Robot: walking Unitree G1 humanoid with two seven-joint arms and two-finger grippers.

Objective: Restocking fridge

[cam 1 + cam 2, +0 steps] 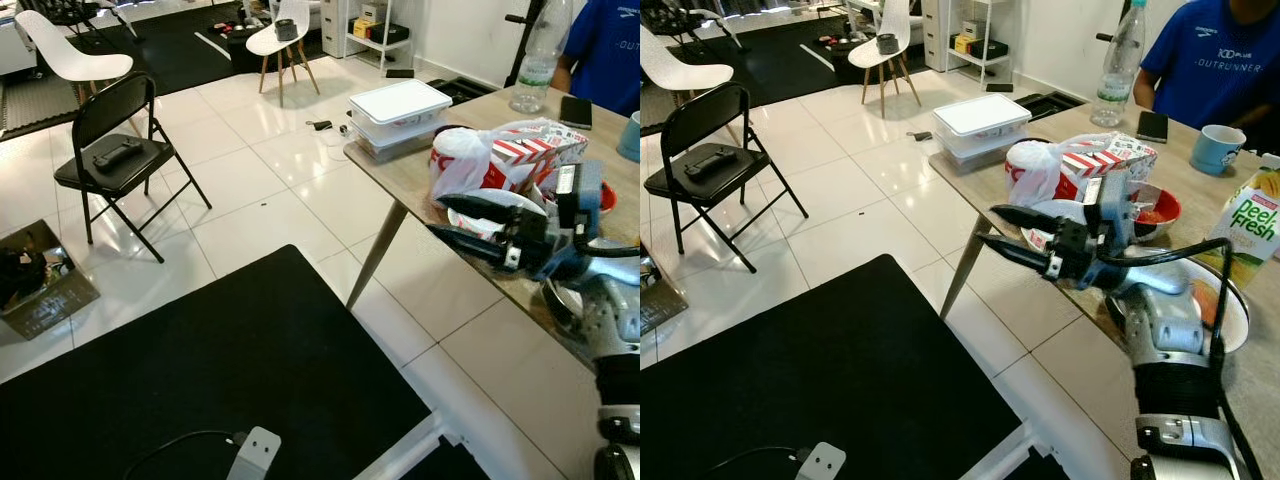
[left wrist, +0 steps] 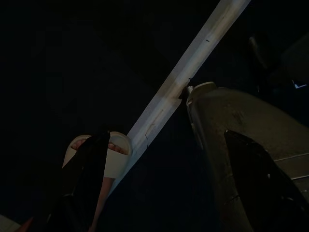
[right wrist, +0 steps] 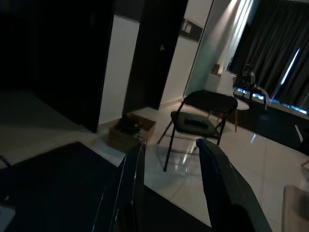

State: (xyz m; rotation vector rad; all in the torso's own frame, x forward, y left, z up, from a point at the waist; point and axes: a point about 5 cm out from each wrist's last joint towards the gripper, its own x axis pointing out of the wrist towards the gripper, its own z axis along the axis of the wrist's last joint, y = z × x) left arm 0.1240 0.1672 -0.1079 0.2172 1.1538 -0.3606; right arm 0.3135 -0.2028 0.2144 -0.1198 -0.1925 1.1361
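Silver right arm w/ black two-finger right gripper [image 1: 1002,232] is reaching out past the near-left edge of the wooden table [image 1: 1040,295], fingers spread, pinching nothing. Groceries are waiting on the table to its right: white plastic bag [image 1: 1038,168], green-and-white juice carton [image 1: 1251,222]. Black floor mat [image 1: 820,370] and white tiles to the left are giving open room; black folding chair [image 1: 702,170] is sitting well apart, far left. Left gripper [image 2: 87,174] is hanging idle in the dark, can't tell its fingers.

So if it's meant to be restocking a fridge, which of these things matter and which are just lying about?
Likely for the job:
- juice carton
- stacked lidded containers
- white plastic bag of food
- right pincer, open, holding nothing

Just lying about:
- black folding chair
- phone
- blue mug
- cardboard box
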